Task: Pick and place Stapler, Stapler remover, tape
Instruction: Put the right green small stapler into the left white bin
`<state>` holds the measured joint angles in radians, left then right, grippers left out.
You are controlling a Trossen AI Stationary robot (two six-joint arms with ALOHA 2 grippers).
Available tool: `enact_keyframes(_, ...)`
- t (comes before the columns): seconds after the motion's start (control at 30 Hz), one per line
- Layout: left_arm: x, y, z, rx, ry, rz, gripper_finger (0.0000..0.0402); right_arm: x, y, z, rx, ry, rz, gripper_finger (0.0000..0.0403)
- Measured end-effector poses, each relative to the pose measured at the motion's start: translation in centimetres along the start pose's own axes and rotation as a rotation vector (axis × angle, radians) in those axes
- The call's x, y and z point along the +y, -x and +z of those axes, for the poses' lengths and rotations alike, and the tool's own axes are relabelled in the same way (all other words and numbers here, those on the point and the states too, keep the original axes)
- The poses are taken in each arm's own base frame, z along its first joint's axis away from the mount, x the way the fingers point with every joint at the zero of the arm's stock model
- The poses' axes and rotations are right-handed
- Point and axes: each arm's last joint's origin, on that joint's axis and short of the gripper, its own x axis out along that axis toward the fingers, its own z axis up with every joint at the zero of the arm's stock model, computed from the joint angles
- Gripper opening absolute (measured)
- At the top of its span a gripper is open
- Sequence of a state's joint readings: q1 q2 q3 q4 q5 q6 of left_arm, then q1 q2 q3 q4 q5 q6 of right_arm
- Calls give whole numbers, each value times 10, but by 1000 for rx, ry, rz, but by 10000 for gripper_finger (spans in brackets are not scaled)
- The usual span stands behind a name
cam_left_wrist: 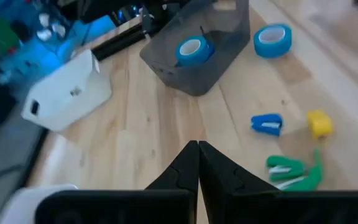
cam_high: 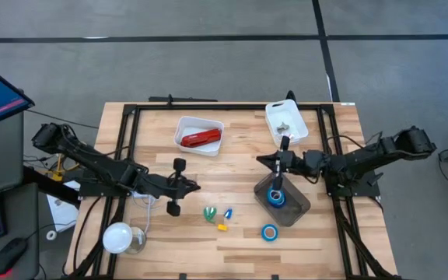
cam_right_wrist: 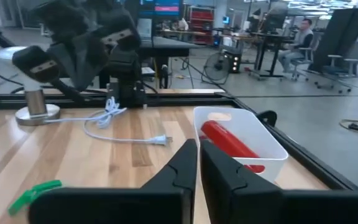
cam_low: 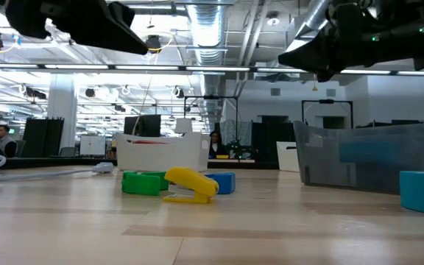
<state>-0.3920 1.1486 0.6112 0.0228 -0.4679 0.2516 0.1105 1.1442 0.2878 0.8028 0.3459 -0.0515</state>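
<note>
The red stapler lies in a white tray at the far middle; it also shows in the right wrist view. One blue tape roll lies in a grey bin, and another lies flat on the table near the front. Small green, blue and yellow pieces lie on the table between the arms. My left gripper is shut and empty, left of the pieces. My right gripper is shut and empty, above the table just beyond the bin.
A second white tray with a small item stands at the far right. A white lamp-like object and a white cable lie at the front left. A black frame runs around the table's sides. People sit in the room beyond.
</note>
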Motion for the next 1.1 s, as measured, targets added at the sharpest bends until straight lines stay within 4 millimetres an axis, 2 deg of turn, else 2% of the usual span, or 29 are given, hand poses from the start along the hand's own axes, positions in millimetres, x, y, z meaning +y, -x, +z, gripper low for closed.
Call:
enact_keyframes(0.2,-7,-13,-4,54,-91,-11,2,-9,-3,-1,9,-70,-44,8)
enact_keyframes(0.33,-14,-21,-9,71,-96,-94,2,-13,-4,-2,12,-78,-62,8)
enact_keyframes(0.6,-15,-19,-1,-3,129,-210,2,-13,-4,-2,11,-110,-62,9)
enact_keyframes(0.87,-9,-19,12,-133,191,-186,2,-12,-4,-5,40,-129,-32,8)
enact_keyframes(1.0,-7,-21,11,-133,106,-169,2,-11,-4,-6,49,-113,-1,8)
enact_keyframes(1.1,-11,-24,8,-114,-30,-159,2,-11,-4,-6,49,-112,-1,8)
